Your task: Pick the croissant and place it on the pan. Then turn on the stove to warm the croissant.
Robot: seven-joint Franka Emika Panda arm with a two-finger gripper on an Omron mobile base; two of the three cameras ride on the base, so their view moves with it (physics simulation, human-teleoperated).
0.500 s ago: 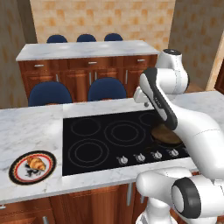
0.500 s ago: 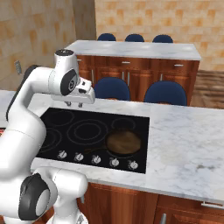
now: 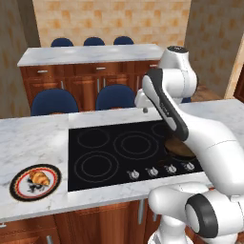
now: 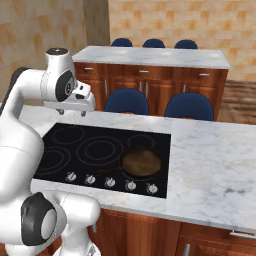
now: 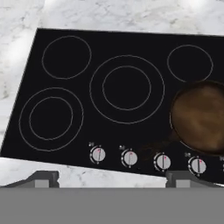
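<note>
Comparing with half a second ago, the arm over the stove (image 3: 124, 150) has clearly moved left and a little up in both base views, and the pan (image 4: 142, 162), croissant (image 3: 39, 178) and plate (image 3: 19, 188) lie where they did.

The end effector (image 4: 70, 112) hangs above the back left part of the stove in the right base view, well clear of the glass. Its two dark tips (image 5: 43, 178) sit far apart at the bottom corners of the hand view, so it is wide open and holds nothing.

The stove is a flat, glossy black rectangle with thin grey burner rings: two double rings, a large one in the middle and one at the front left, plus single rings at the back corners. A row of small round silver knobs (image 5: 130, 158) with red marks runs along its front edge.

The pan is round and shallow, dark brown with a mottled, lighter centre and a darker rim, resting on the front right burner just behind the knobs.

The croissant is a small golden-brown crescent lying on the plate, which is round and white with a red-and-black rim and a dark emblem. The plate sits on the white, grey-veined marble table (image 3: 33, 138) to the left of the stove, well apart from the pan.
</note>
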